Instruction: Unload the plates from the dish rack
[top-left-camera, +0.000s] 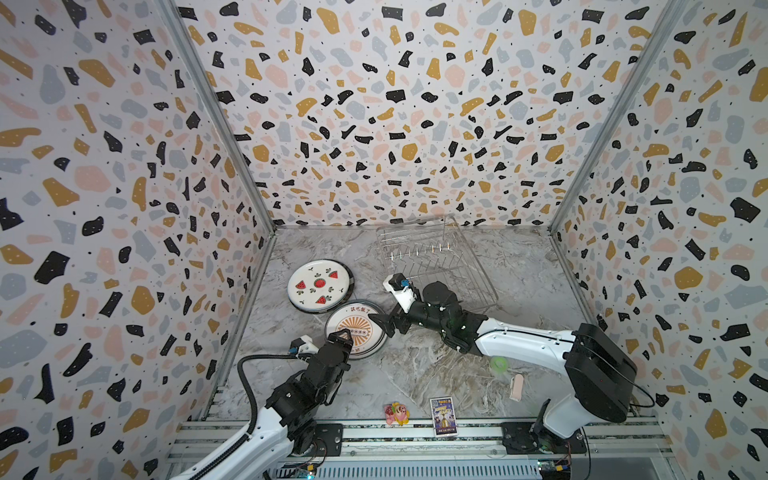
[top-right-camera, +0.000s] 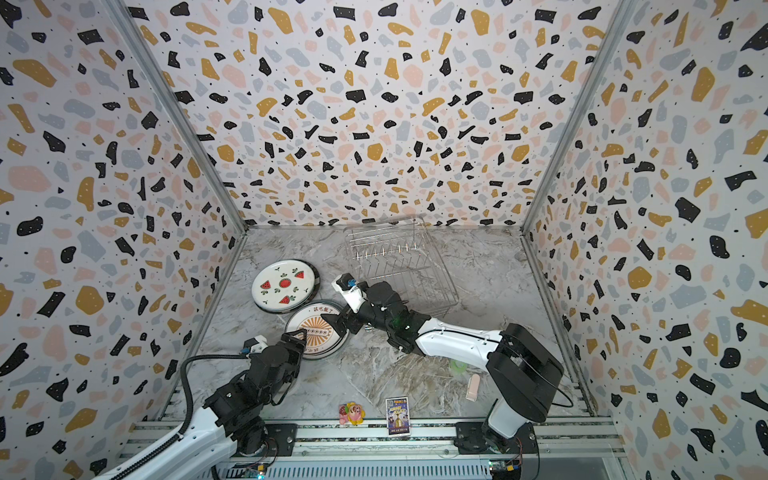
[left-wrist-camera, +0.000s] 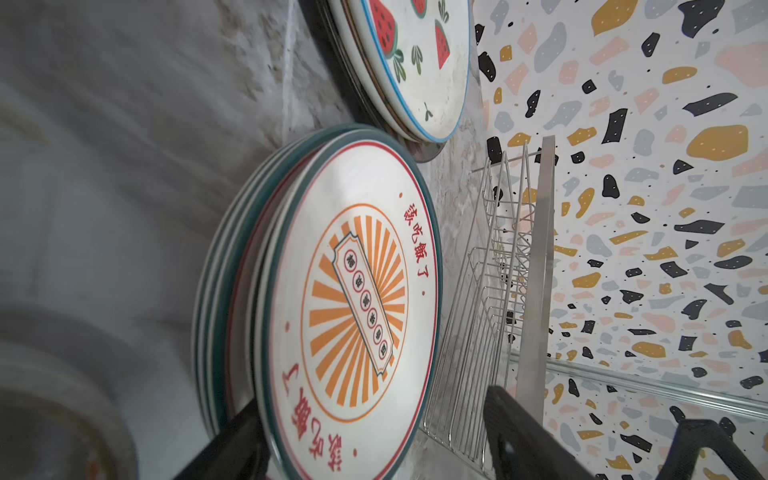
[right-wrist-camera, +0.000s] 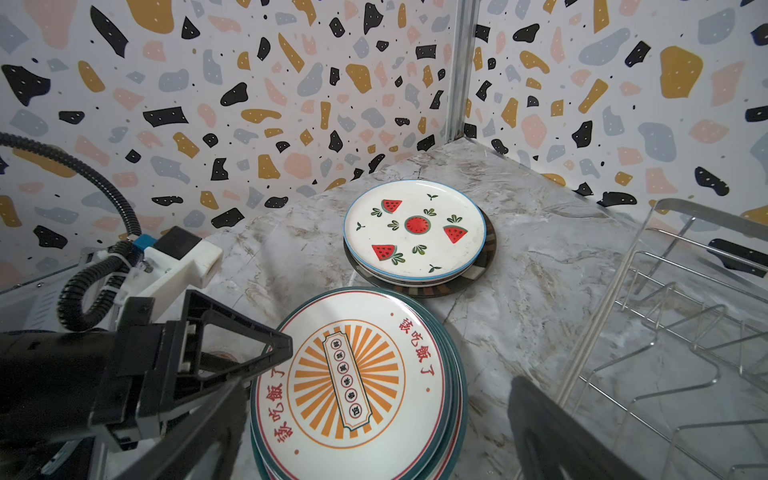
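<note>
Left gripper (top-left-camera: 344, 336) spread wide about the rim of the sunburst plate (top-left-camera: 363, 328), clamping nothing.

The plate's near rim lies between the parted jaws, and whether either one touches it cannot be told. That plate tops a stack of teal-rimmed plates lying flat near the bench's (top-left-camera: 415, 374) left edge. Just beyond it, towards the far left corner, the watermelon plate (top-left-camera: 319, 284) tops another flat stack with a dark plate at the bottom. The right gripper (top-left-camera: 384, 324) reaches across to the sunburst plate's right rim, its jaws fully apart and holding nothing. The dish rack (top-left-camera: 436, 266) stands by the far edge, right of both stacks.
</note>
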